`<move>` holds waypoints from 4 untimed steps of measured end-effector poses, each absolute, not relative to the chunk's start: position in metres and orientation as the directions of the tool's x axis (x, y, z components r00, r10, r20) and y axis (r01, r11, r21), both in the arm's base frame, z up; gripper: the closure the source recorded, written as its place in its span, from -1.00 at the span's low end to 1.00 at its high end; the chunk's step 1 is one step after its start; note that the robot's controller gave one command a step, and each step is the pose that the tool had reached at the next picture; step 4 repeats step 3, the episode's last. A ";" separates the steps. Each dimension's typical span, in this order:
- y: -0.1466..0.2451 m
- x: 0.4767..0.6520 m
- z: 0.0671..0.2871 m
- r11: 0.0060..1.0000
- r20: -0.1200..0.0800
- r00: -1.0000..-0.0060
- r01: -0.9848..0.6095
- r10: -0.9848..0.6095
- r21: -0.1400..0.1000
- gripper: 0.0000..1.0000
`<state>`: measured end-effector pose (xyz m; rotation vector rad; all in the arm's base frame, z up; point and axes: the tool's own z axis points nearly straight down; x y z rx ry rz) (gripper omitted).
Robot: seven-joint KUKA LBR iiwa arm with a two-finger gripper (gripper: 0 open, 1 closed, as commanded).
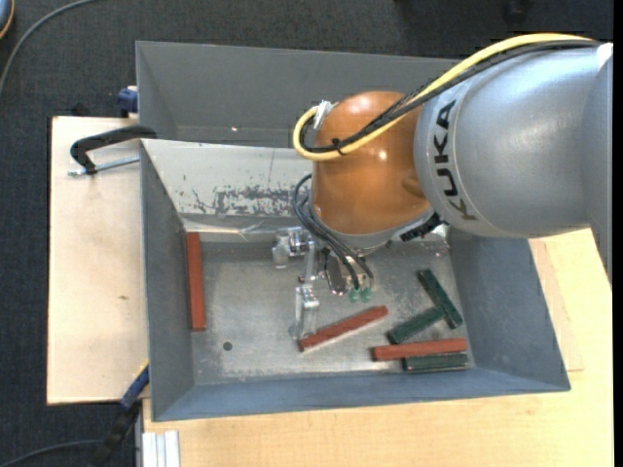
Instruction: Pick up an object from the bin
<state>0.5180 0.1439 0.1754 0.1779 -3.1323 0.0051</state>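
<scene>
Red-brown flat stick (343,328), long, tilted, on bin (243,300) floor centre.

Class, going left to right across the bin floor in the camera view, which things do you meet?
Red flat stick along the left wall, red flat stick lying slanted mid-floor, heap of dark green and red flat sticks at the right.

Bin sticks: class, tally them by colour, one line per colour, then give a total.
Red sticks: 3
Dark green sticks: 3
Total: 6
</scene>
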 end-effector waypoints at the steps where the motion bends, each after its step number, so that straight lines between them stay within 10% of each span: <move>1: 0.087 0.502 0.067 0.956 0.008 -0.956 -0.292 -0.292 0.000 -1.00; 2: 0.090 0.504 0.070 0.956 0.001 -0.956 -0.293 -0.293 0.001 1.00; 3: 0.056 0.502 0.229 0.797 -0.011 -0.797 -0.603 -0.603 -0.006 1.00; 4: 0.056 0.502 0.229 0.797 -0.011 -0.797 -0.603 -0.603 -0.006 1.00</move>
